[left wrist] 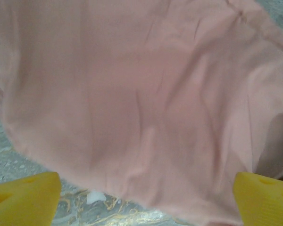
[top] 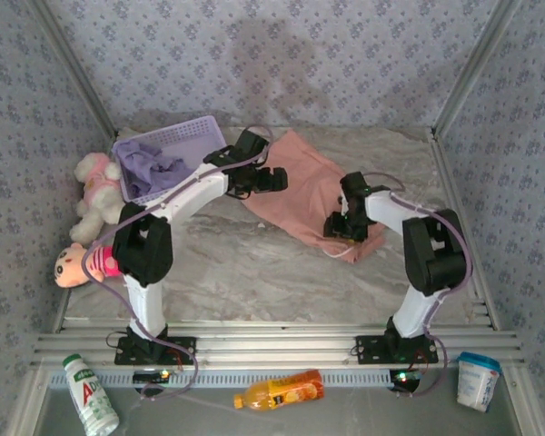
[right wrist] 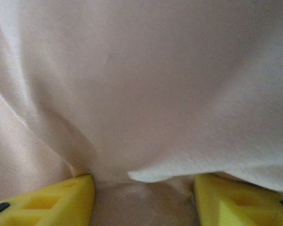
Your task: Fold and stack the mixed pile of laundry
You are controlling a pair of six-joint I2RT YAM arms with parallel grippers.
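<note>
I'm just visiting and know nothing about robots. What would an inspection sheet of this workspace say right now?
Surface: marbled tabletop.
Job's things: pink garment spread out right of centre; purple cloth bunched in the lavender basket at the back left.
Clutter: plush toys at the left edge; white bottle, orange bottle and white tub on the near ledge.
Grippers: left fingers wide apart at the pink garment's edge; right fingers have pink cloth between them, grip unclear.
Cables: cables loop along both arms.
Surroundings: floral-patterned walls on three sides.
</note>
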